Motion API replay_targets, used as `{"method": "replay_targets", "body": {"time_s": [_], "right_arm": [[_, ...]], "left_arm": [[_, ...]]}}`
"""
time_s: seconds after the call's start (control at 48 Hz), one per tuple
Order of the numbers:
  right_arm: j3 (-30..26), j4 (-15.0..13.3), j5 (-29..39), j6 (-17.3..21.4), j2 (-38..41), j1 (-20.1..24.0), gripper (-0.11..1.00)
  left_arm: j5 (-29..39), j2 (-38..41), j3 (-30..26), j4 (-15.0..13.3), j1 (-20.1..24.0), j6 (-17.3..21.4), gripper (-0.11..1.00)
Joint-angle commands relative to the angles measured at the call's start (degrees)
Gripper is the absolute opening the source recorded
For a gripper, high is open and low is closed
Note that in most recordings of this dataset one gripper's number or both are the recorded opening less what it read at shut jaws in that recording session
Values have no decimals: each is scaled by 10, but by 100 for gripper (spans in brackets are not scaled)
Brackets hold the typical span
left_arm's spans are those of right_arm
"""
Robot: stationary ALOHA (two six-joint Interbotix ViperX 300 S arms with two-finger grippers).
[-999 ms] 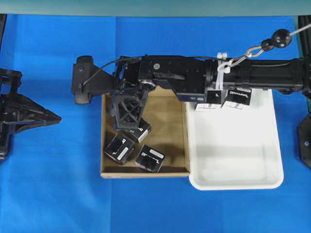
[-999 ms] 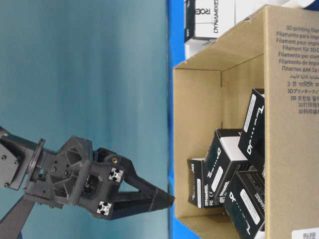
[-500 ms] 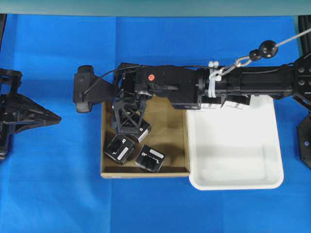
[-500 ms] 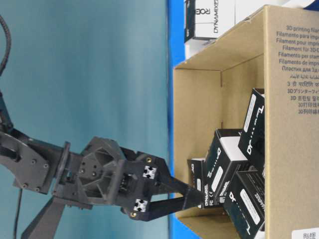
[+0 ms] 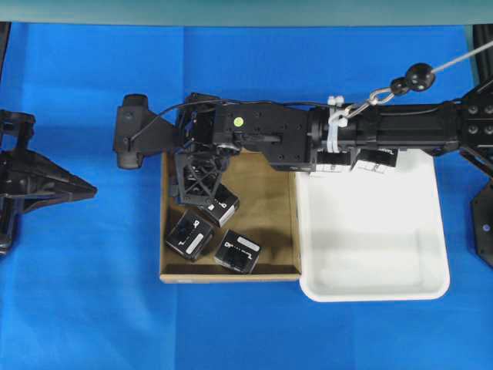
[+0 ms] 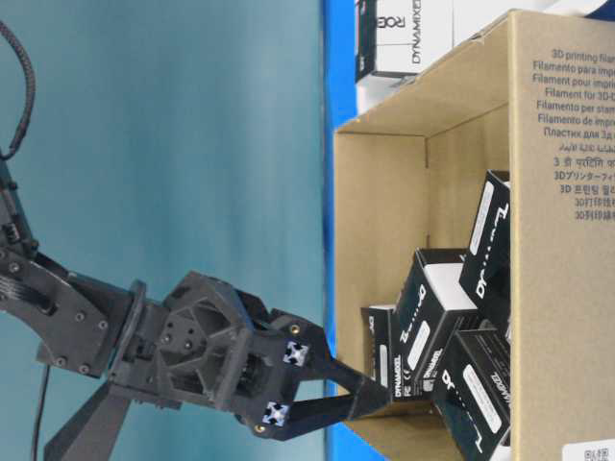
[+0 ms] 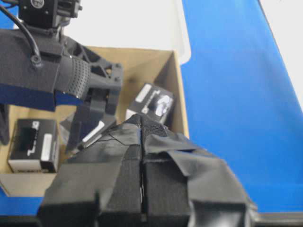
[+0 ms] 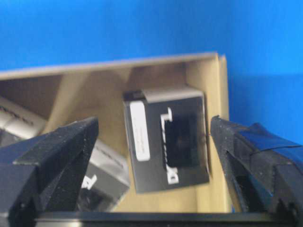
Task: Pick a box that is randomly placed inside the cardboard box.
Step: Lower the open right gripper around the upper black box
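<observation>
The cardboard box (image 5: 266, 185) lies at mid table with four black boxes in it (image 5: 189, 235) (image 5: 237, 251) (image 5: 222, 208). My right gripper (image 5: 199, 193) reaches across into the cardboard box, open wide above them. In the right wrist view a black box (image 8: 165, 139) with a white label lies on the cardboard floor between the spread fingers (image 8: 59, 156), touching neither. From table level the right gripper (image 6: 370, 396) sits at the cardboard box's (image 6: 567, 288) low rim. My left gripper (image 5: 73, 185) rests far left, shut and empty (image 7: 141, 124).
A white plastic tray (image 5: 377, 254) stands against the cardboard box's right side, with black boxes (image 5: 379, 160) at its back edge under my right arm. Blue cloth covers the table around both containers.
My right gripper has opened wider and moved left and down into the cardboard box, closer to the black boxes. The left arm has not moved.
</observation>
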Motion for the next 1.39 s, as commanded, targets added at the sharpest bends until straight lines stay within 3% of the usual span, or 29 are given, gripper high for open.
{"method": "replay_targets", "body": {"time_s": [0.0,0.271,0.458,0.979,1.374], "right_arm": [[-1,-3,-5,2,7,4,99],[6,-11,-4,-4,14,3,99],[18,-43,2,-3,11,0,99],[30,-37,-12,37,9,44,99],[18,-46,-7,44,-6,26,99]], "left_arm": [[-5,4,-10,1,-1,0,-7],[-6,4,-10,2,-2,-1,-7],[-5,4,-10,2,-2,-1,-7],[-6,4,-7,2,-1,0,-7],[-6,4,-7,2,-1,0,-7]]}}
